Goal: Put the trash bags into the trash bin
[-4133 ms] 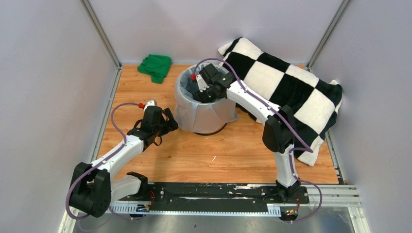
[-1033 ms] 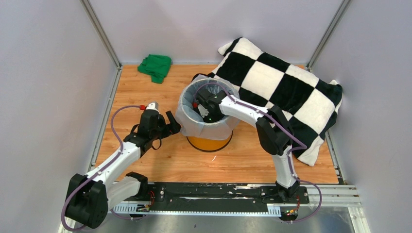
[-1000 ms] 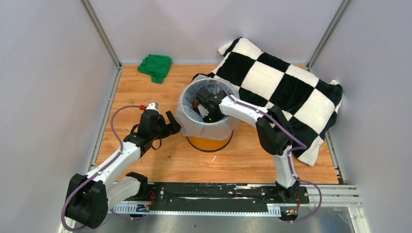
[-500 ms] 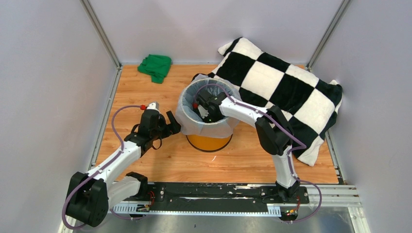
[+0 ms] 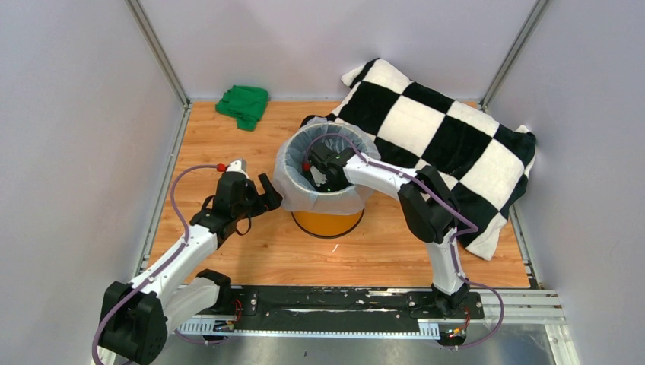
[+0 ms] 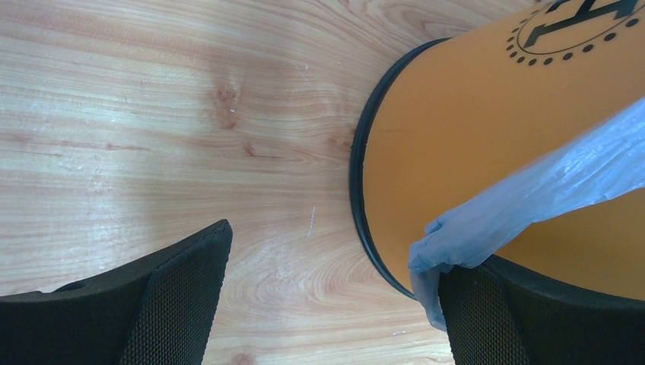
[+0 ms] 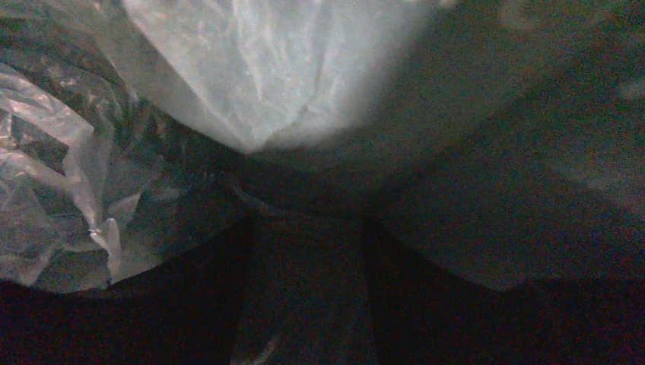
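The orange trash bin (image 5: pixel 327 222) stands mid-table. The pale blue-grey trash bag (image 5: pixel 293 194) lines it and hangs over the rim about halfway down the wall. My left gripper (image 5: pixel 272 195) is open beside the bin's left side. In the left wrist view my left gripper (image 6: pixel 335 281) has its jaws wide apart, and the bag's hanging edge (image 6: pixel 525 198) touches the right finger (image 6: pixel 532 319) in front of the orange wall (image 6: pixel 471 129). My right gripper (image 5: pixel 323 176) reaches down inside the bin. The right wrist view is dark and shows crinkled bag (image 7: pixel 266 68); its fingers cannot be made out.
A black-and-white checkered pillow (image 5: pixel 449 144) lies behind and right of the bin, touching its far side. A green cloth (image 5: pixel 243 104) lies at the far left corner. Grey walls close the table on three sides. Wooden floor (image 6: pixel 190 114) shows left of the bin.
Since four seconds ago the bin stands nearer the front, the bag's skirt has risen and bared the orange wall, and my right gripper has gone deeper. In the last second little moved.
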### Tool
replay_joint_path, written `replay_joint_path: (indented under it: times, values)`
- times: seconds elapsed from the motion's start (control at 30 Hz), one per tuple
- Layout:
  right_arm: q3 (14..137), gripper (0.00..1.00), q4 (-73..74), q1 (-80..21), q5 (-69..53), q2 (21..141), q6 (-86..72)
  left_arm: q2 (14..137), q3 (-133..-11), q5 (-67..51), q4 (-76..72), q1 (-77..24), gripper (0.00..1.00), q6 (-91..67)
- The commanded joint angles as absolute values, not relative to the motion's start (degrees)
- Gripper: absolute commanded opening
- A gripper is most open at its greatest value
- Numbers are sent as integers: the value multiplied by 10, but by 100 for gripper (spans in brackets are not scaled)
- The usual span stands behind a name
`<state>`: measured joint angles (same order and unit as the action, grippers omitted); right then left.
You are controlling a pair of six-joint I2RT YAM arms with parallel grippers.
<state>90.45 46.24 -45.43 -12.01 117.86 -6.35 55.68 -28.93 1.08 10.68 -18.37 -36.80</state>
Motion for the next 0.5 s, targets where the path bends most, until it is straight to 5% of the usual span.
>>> replay_joint_path:
  times: [0.0,0.47]
  values:
    - [888,57,468,-462,-113,1207,-72,534,-308,18,136,-179,99,-358]
    - [887,57,468,-462,-107,1201,-67,485,-349,80,211,-179,100,-311]
